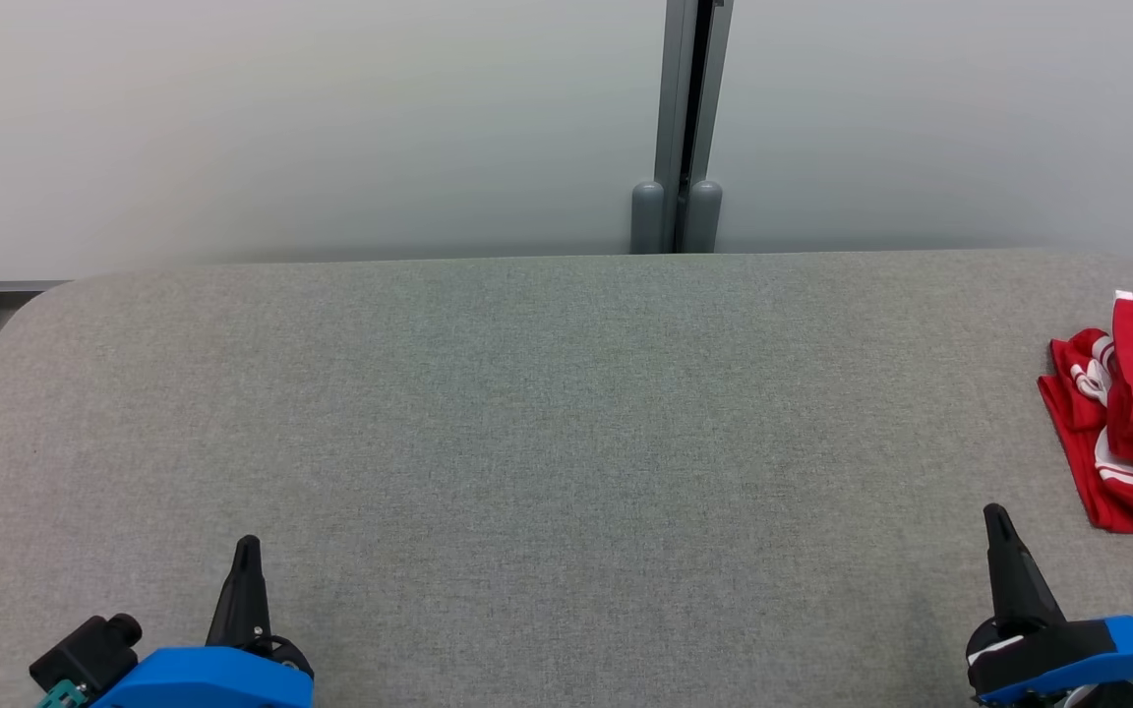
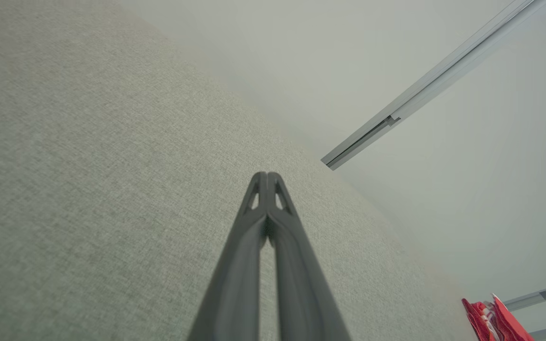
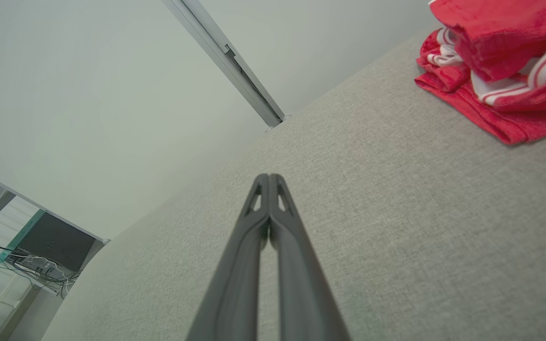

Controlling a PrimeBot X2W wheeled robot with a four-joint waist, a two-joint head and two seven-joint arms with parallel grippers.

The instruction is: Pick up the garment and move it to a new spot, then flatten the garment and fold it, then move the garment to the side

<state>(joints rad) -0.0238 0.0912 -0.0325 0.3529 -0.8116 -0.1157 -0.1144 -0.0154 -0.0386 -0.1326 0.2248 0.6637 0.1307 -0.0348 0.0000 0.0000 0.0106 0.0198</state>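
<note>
Left fingers (image 2: 240,265), right fingers (image 3: 240,270) (tips together)

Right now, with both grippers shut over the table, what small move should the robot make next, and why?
Probably settle both grippers at rest, still shut, away from the red garment: it lies folded in a stack near the table's right edge, closest to the right gripper, apart from it, and the job looks done.
</note>
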